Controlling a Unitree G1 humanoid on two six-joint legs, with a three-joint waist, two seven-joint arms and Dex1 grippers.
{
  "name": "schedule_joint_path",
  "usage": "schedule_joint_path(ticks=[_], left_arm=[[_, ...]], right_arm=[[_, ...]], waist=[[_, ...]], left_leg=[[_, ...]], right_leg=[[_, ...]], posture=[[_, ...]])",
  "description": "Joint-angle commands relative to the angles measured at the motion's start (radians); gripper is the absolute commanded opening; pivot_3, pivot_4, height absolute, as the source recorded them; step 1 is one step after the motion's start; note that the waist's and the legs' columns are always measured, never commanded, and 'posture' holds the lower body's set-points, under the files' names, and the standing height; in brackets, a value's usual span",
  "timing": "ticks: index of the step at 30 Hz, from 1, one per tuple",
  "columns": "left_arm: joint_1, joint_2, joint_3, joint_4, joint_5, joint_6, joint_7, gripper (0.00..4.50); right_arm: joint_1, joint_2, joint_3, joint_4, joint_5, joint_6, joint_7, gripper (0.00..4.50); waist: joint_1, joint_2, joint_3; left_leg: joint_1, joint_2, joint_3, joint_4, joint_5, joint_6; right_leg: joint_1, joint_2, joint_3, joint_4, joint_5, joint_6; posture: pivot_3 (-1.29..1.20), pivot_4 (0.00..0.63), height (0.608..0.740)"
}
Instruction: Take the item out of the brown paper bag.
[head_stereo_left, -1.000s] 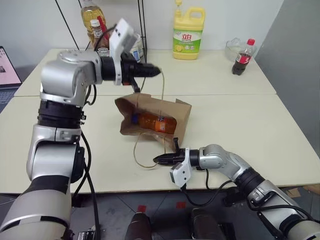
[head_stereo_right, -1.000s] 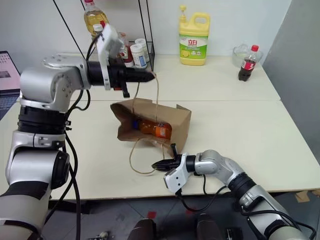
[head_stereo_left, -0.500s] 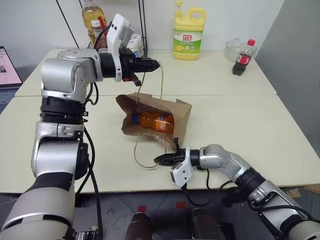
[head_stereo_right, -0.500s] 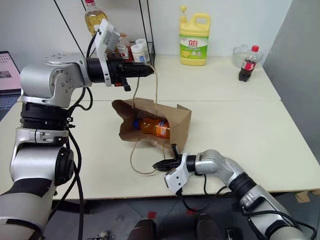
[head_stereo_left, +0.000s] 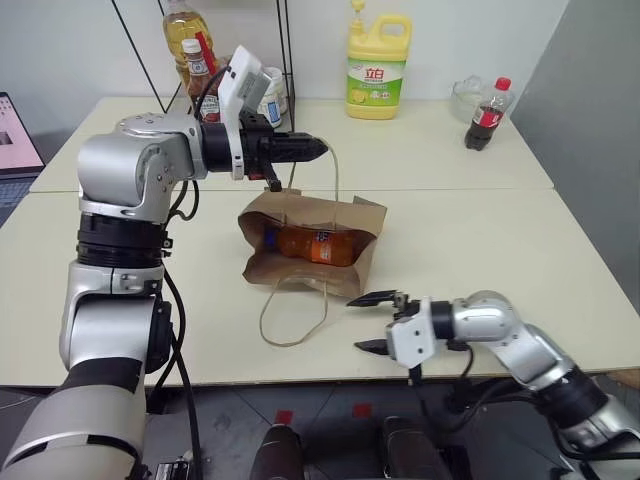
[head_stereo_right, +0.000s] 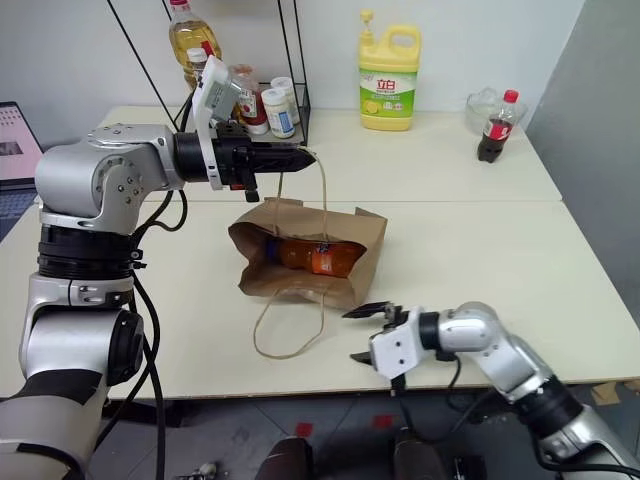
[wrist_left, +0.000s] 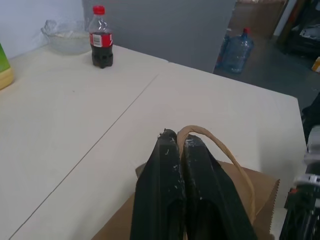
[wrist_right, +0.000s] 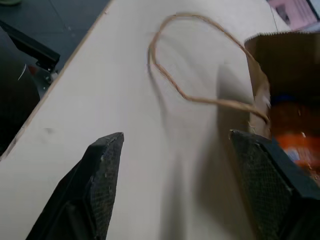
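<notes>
Pinching the brown paper bag (head_stereo_left: 345, 262) handle, left fingers (head_stereo_left: 315, 149) clenched, right fingers (head_stereo_left: 372, 322) spread, bottle (head_stereo_left: 312, 244) half hidden inside.

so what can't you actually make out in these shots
- Orange bottle: head views, the paper bag covers its underside; cap end in shadow.
- Bag in the left wrist view: the shut left gripper on the handle blocks most of it.
- Right wrist view: bottle blurred, cut off by the edge, beyond the open right gripper.
</notes>
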Motion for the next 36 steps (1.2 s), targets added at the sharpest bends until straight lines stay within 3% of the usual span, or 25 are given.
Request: schedule_joint_path(ticks=[1,5,9,13,19,27,36], left_arm=[[-0.006,0.009,0.026,-0.034,-0.017,-0.016,0.002,0.0],[-0.009,0.006,0.025,-0.025,-0.015,-0.025,0.0,0.0],[-0.019,0.002,0.021,-0.008,-0.009,-0.033,0.002,0.0],[-0.029,-0.003,0.015,0.003,-0.005,-0.04,0.003,0.0],[-0.045,-0.005,0.011,0.011,0.001,-0.042,0.007,0.0],[-0.045,0.008,0.016,-0.005,-0.001,-0.03,0.011,0.0],[-0.027,0.012,0.021,-0.037,-0.013,-0.021,0.026,0.0]], right_arm=[[0.032,-0.027,-0.093,-0.098,0.085,0.107,0.008,3.62],[0.015,0.049,-0.162,-0.242,0.3,0.489,-0.044,3.62],[-0.102,0.218,-0.197,-0.374,0.6,0.888,-0.169,3.62],[-0.213,0.385,-0.186,-0.348,0.712,1.05,-0.266,3.62],[-0.298,0.557,-0.128,-0.197,0.704,1.078,-0.303,3.62],[-0.301,0.646,-0.071,-0.041,0.625,1.019,-0.304,3.62],[-0.385,0.647,-0.01,0.219,0.267,0.825,-0.496,3.62]], waist=[[0.001,0.0,0.0],[0.0,0.0,0.0],[-0.004,0.0,0.0],[-0.004,0.0,0.001],[0.001,0.0,0.0],[-0.007,0.001,0.001],[-0.007,0.001,0.001]], left_leg=[[0.0,0.0,0.0,0.0,0.0,0.0],[0.0,0.0,0.0,0.0,0.0,0.0],[0.0,0.0,0.0,0.0,0.001,-0.001],[0.0,0.0,0.0,0.0,0.0,-0.001],[-0.007,0.0,-0.001,0.0,0.0,0.0],[-0.012,0.0,-0.001,0.0,0.001,-0.002],[-0.013,0.0,-0.001,0.0,0.001,-0.002]], right_leg=[[0.0,0.0,0.0,0.0,0.0,0.0],[0.0,0.0,0.0,0.0,0.0,0.0],[-0.001,0.0,0.0,0.001,0.0,0.0],[-0.001,0.0,0.0,0.001,0.0,0.0],[-0.007,0.0,-0.001,0.001,0.0,0.0],[-0.014,0.0,-0.001,0.003,0.0,0.0],[-0.014,0.0,-0.001,0.002,0.0,0.0]], posture=[[0.0,0.15,0.74],[0.0,0.15,0.74],[0.0,0.15,0.74],[0.0,0.15,0.74],[0.0,0.15,0.74],[0.0,0.15,0.74],[0.0,0.15,0.74]])
